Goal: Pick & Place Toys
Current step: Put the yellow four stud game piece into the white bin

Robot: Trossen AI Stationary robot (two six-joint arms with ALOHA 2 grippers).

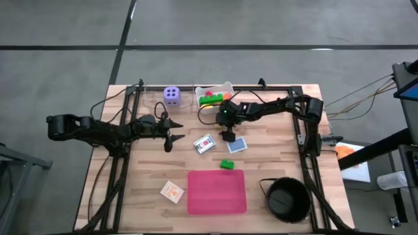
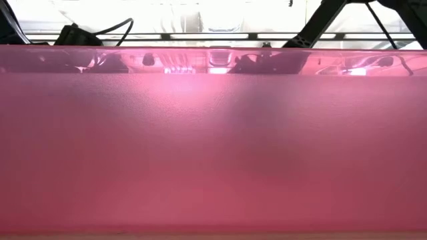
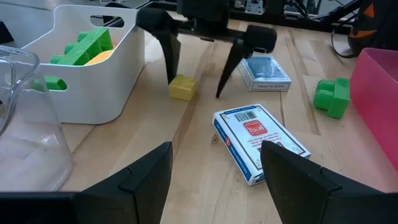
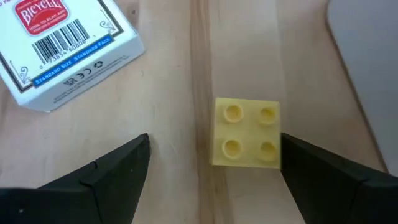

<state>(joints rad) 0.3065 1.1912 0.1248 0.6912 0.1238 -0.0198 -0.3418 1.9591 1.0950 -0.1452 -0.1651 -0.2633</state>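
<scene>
Wooden slats run under the right gripper [image 4: 211,171], whose jaws stand wide apart with nothing held; the yellow block [image 4: 245,132] lies on the table between its fingertips, studs up, right up against one. Just beside it are the white card box [image 3: 260,141] and the blue card box [image 3: 265,73], with a green block [image 3: 331,96] farther off near the pink mat [image 1: 217,191]. Close by stands the white tub [image 3: 99,74], holding green and orange blocks. That arm reaches in from the right, wrist bent down. Opposite, the left gripper [image 1: 174,130] hovers partly open and empty, pointing toward the white box.
</scene>
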